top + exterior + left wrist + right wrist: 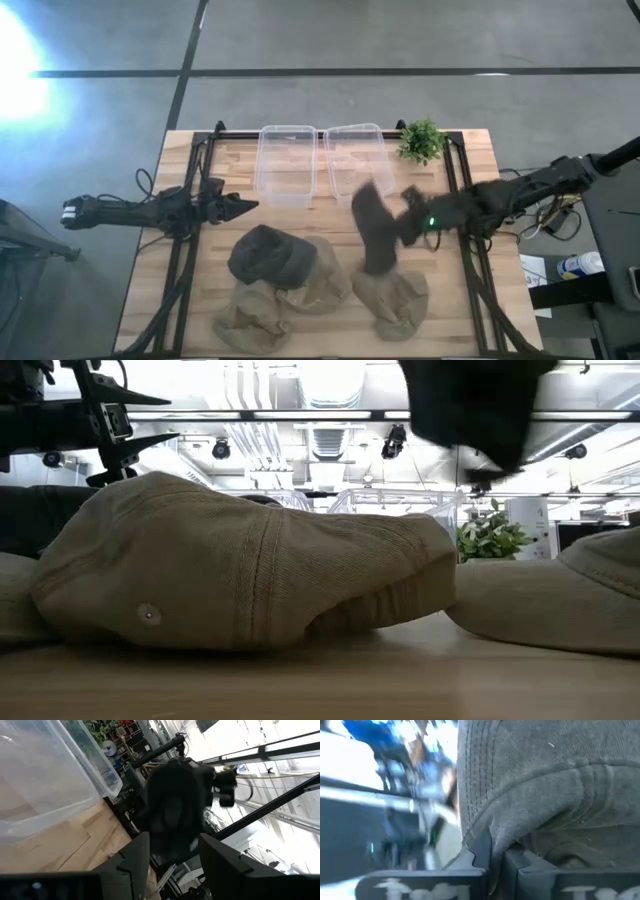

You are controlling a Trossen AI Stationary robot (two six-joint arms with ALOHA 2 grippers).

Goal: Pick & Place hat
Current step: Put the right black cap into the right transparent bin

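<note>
The high view looks straight down on the surface point(200, 150); the low view sits level against a tan hat point(250, 575); both share the clear bins point(288, 160).

Two clear plastic containers point(287, 163) point(352, 150) are placed side by side at the upper middle of the wooden table point(480, 150). A small green plant point(421, 140) is seen just to their right, near the upper right corner. At the right edge of the high view, a blue and white bottle point(577, 264) is found off the table.
</note>
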